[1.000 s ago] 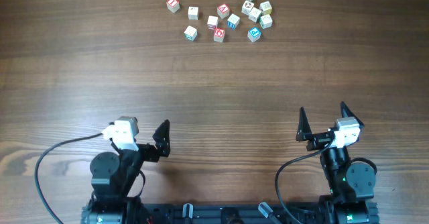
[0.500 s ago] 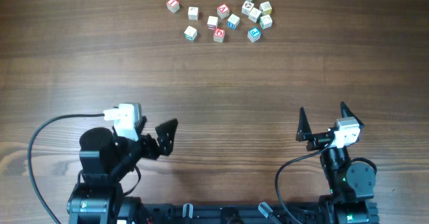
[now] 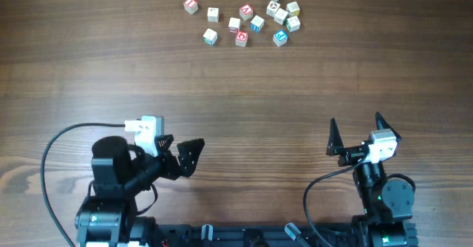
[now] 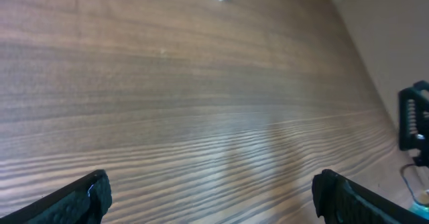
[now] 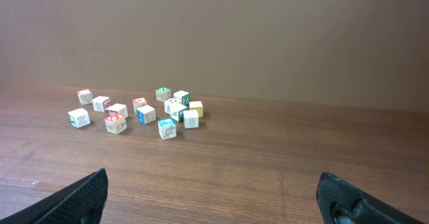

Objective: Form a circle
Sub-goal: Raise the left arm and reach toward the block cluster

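The left end effector (image 3: 179, 149), jaws spread and empty, has swung toward lower centre of the overhead frame. The right end effector (image 3: 355, 121) stays spread at lower right. The cluster of letter cubes sits untouched at upper centre of the worktop (image 3: 236, 84), so the approach is probably only beginning.

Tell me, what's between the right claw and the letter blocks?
Only bare wooden table between the right gripper and letter cubes, seen in the overhead view.
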`<state>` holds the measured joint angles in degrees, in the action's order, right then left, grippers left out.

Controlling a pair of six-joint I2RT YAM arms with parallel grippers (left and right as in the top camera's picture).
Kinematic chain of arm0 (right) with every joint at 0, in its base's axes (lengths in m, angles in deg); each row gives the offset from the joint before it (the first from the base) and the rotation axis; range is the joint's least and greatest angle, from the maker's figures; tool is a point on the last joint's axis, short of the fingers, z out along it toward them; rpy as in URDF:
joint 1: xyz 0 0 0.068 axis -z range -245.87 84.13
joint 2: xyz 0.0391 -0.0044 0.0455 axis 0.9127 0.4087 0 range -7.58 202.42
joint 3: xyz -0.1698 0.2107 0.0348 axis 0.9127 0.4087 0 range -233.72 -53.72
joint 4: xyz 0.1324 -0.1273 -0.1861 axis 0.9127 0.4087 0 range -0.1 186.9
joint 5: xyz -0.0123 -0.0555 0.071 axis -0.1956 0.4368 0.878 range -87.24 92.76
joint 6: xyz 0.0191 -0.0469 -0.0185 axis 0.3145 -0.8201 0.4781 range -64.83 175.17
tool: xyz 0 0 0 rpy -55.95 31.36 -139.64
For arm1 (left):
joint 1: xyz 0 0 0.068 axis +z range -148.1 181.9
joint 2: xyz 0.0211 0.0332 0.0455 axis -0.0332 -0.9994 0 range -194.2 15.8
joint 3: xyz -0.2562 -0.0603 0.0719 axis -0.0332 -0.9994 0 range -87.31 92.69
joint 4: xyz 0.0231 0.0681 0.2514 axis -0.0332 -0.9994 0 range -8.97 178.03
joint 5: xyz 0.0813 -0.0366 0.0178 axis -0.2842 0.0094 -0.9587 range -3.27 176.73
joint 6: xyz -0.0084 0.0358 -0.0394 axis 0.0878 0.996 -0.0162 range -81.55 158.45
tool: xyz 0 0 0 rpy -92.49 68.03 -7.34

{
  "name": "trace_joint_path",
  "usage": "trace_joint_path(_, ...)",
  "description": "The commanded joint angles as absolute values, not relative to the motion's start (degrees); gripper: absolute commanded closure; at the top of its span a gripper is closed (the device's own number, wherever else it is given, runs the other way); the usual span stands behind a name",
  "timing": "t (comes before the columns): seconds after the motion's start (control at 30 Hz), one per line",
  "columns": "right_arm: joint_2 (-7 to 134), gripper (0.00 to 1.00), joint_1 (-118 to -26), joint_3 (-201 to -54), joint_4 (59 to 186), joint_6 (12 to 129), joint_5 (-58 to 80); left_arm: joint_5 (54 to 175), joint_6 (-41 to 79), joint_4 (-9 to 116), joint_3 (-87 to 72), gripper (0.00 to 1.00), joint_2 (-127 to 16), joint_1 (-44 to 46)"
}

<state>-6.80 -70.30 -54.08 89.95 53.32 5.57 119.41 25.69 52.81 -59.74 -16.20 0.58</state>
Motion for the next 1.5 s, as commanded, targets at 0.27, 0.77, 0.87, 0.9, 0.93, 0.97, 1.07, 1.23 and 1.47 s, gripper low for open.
trace_joint_path(0.27,-7.0,0.0,-70.54,-54.02,89.87,52.31,6.29,106.13,27.81,43.04,-34.24,0.0,-42.41,0.99)
trace_joint_path(0.77,-7.0,0.0,-70.52,-54.02,89.87,52.31,6.29,87.53,27.75,51.37,-22.04,0.0,-56.05,-9.37)
trace_joint_path(0.87,-7.0,0.0,-70.52,-54.02,89.87,52.31,6.29,83.24,27.79,54.62,-21.82,0.0,-58.45,-10.9)
trace_joint_path(0.9,-7.0,0.0,-70.54,-54.02,89.87,52.31,6.29,83.15,27.79,55.24,-21.3,0.0,-59.72,-10.83)
trace_joint_path(0.93,-7.0,0.0,-70.52,-54.02,89.87,52.31,6.29,83.18,27.79,55.63,-20.2,0.0,-61.47,-10.68)
trace_joint_path(0.97,-7.0,0.0,-70.52,-54.02,89.84,52.29,6.29,83.18,28.27,55.74,-18.87,0.0,-63.26,-10.61)
trace_joint_path(1.07,-7.0,0.0,-70.52,-54.02,89.87,52.31,6.29,83.15,29.67,55.59,-11.7,0.0,-70.8,-10.61)
trace_joint_path(1.23,-7.0,0.0,-70.52,-54.02,89.87,52.31,6.29,83.02,30.76,54.21,4.74,0.0,-86.69,-10.57)
trace_joint_path(1.47,-7.0,0.0,-70.52,-54.02,89.84,52.31,6.29,83.44,31.27,57.95,17.35,0.07,-104.05,-10.63)
